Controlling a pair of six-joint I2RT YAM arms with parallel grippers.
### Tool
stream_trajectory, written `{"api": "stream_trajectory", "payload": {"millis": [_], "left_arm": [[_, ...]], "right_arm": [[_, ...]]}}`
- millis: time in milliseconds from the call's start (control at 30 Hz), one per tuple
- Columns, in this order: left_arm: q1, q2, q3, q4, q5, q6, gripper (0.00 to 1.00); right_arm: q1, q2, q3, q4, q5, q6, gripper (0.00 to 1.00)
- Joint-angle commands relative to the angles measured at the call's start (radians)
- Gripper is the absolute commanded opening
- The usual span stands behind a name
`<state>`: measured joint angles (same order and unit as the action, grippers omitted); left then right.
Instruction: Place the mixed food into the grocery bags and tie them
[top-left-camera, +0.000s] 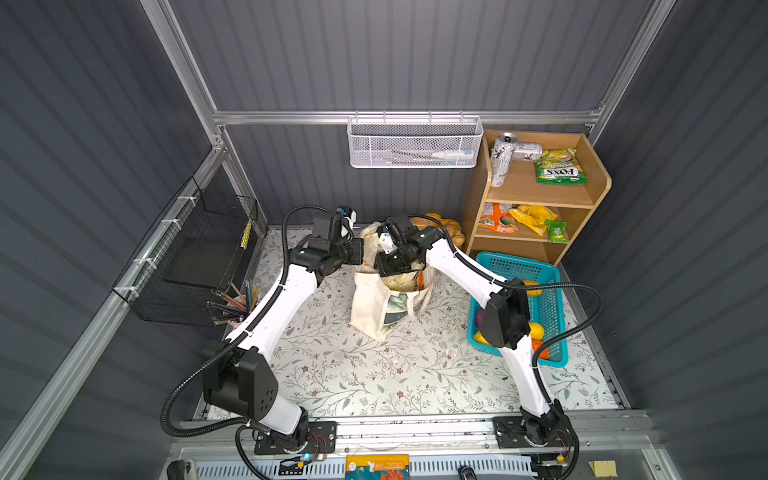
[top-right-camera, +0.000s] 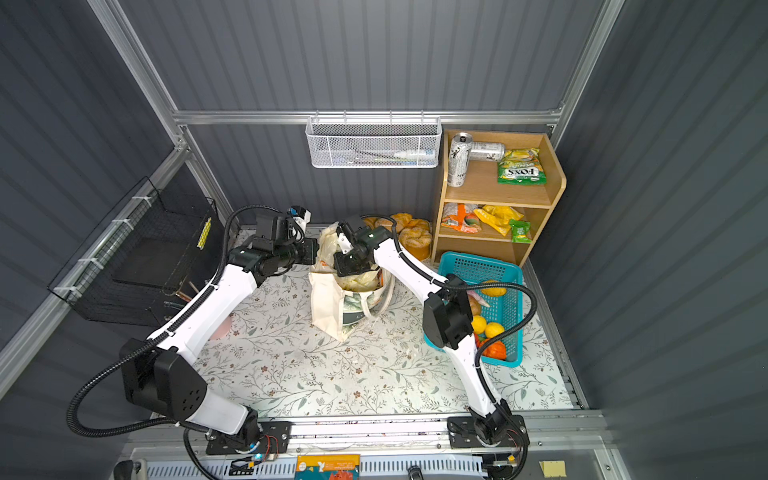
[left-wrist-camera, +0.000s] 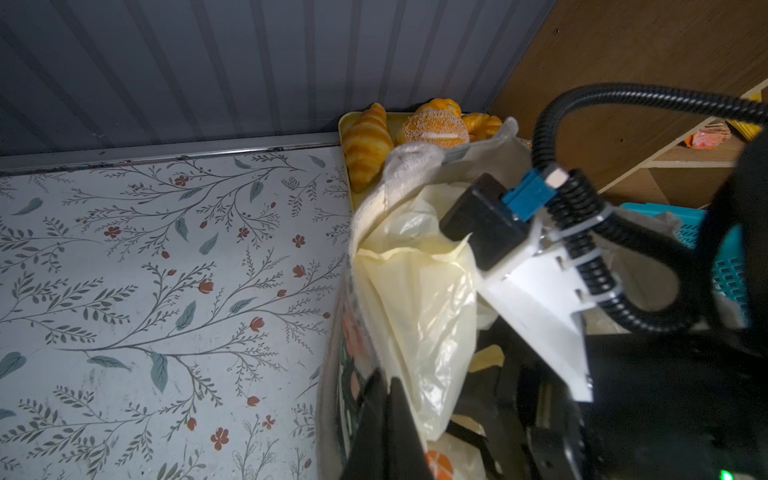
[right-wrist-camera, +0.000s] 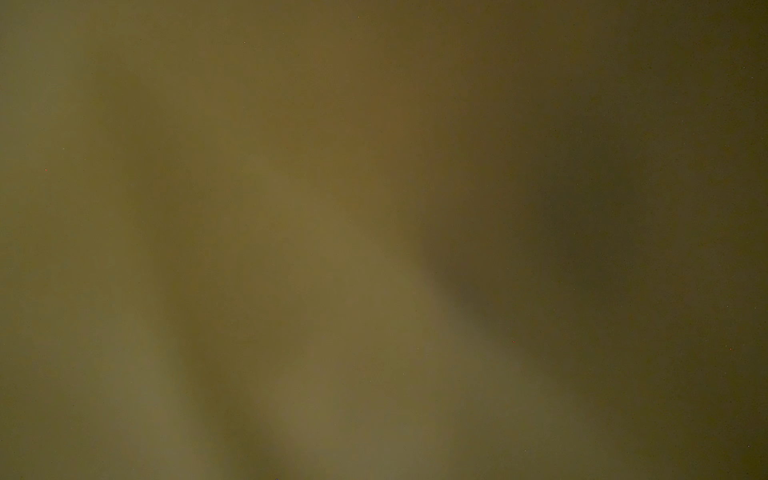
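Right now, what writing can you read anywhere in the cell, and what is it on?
"FOX'S": green candy packet on the top shelf, seen upside down; its smaller line is blurred.
Too small or blurred to read: print on the can, the tote bag, the orange packet, the booklet at the front edge.

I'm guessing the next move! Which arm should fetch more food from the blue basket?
Right, probably. The right arm stands beside the turquoise basket, while the left gripper is across the canvas tote, pinched shut at its rim.
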<state>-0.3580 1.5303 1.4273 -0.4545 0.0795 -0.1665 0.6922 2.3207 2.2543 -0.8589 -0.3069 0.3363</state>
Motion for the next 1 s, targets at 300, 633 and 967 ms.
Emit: {"api": "stream_trajectory", "payload": {"millis": [300,633,967], "left_arm": [[-0.001,-0.002,0.005,0.001,0.023,-0.001,0.00],[-0.001,-0.004,0.064,0.007,0.017,0.026,0.33],[0.000,-0.004,0.271,-0.044,-0.032,0.058,1.00]], "right_arm": [[-0.036,0.102,0.023,-0.145,0.037,0.001,0.45],[-0.055,-0.070,0.223,-0.185,-0.157,-0.029,0.69],[-0.174,-0.365,0.140,-0.126,-0.146,-0.010,0.95]]}}
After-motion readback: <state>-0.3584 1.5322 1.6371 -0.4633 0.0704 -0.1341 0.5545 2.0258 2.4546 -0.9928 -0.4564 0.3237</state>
